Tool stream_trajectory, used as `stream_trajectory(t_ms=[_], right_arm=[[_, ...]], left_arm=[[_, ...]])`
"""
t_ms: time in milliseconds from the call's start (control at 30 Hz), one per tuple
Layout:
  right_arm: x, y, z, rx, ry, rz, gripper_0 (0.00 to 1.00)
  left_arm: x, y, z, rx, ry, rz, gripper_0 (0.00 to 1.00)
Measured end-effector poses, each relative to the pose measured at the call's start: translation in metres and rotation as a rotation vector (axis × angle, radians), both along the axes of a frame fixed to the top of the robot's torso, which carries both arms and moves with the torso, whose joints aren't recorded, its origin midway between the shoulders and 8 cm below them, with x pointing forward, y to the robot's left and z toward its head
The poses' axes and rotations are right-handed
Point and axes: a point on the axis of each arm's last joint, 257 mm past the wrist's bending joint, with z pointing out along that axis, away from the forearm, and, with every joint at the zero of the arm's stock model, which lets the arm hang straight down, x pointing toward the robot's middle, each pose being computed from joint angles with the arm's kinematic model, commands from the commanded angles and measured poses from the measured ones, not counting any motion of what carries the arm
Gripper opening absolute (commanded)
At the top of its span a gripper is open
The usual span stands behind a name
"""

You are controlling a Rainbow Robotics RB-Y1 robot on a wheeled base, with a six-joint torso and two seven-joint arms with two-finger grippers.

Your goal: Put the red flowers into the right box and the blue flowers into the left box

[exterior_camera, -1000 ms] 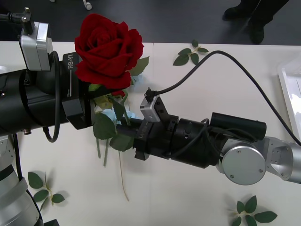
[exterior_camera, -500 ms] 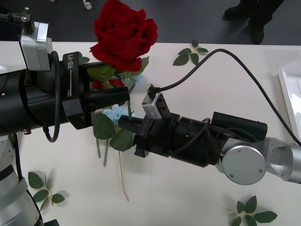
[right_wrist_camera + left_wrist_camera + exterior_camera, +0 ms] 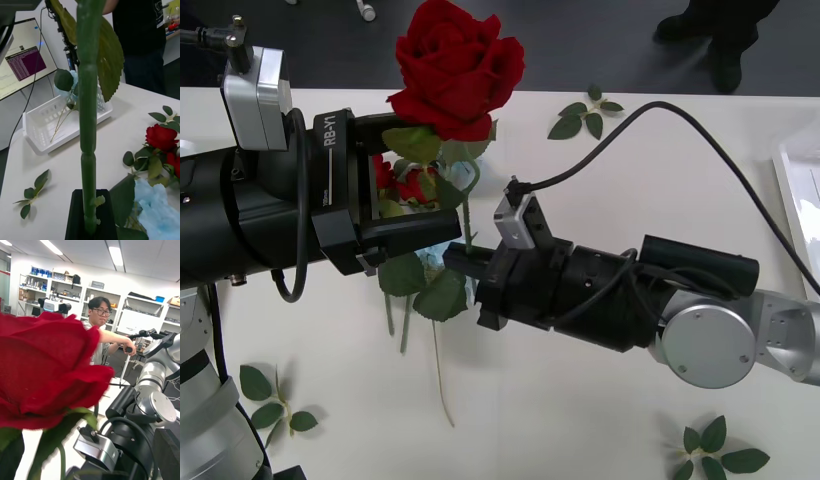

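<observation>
above the table, right end effector [image 3: 455,258] pinches a red flower's stem [image 3: 87,123]; left seemingly spread.

Landmark: raised red rose [image 3: 452,68], bloom held high over the table's [image 3: 600,400] far edge. Right gripper [image 3: 458,259] sits directly below the bloom, fingers pinched on the rose's green stem. Left gripper [image 3: 402,178] is just left of and below the bloom, its black jaws spread apart around the leaves under it. More red flowers [image 3: 408,186] lie on the table beneath the bloom, seen between those jaws. Leaf sprig [image 3: 586,114] lies right of the bloom. Right box [image 3: 798,196] rim shows far right of it.
</observation>
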Motion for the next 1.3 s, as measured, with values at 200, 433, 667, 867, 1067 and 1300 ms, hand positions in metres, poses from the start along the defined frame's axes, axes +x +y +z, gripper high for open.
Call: stream_trajectory(t_ms=[200,433,667,867,1067,1300], right_arm=[[0.01,-0.03,0.015,-0.04,0.036,-0.009,0.0],[0.036,-0.073,0.074,0.014,0.088,-0.042,0.0],[0.058,-0.13,0.103,0.004,0.136,-0.06,0.0],[0.07,-0.202,0.105,-0.14,0.212,-0.027,0.0],[0.079,-0.294,0.105,-0.208,0.335,-0.078,0.0],[0.073,-0.368,0.064,-0.318,0.552,-0.189,0.0]], left_arm=[[0.013,0.004,-0.014,0.003,0.054,0.028,1.0],[0.056,0.01,-0.037,0.014,0.118,0.21,1.0],[0.081,0.046,-0.076,0.164,0.173,0.349,1.0],[0.105,0.103,-0.084,0.175,0.313,0.517,1.0],[0.128,0.146,-0.097,0.151,0.449,0.694,1.0],[0.145,0.172,-0.124,0.192,0.534,0.842,1.0]])
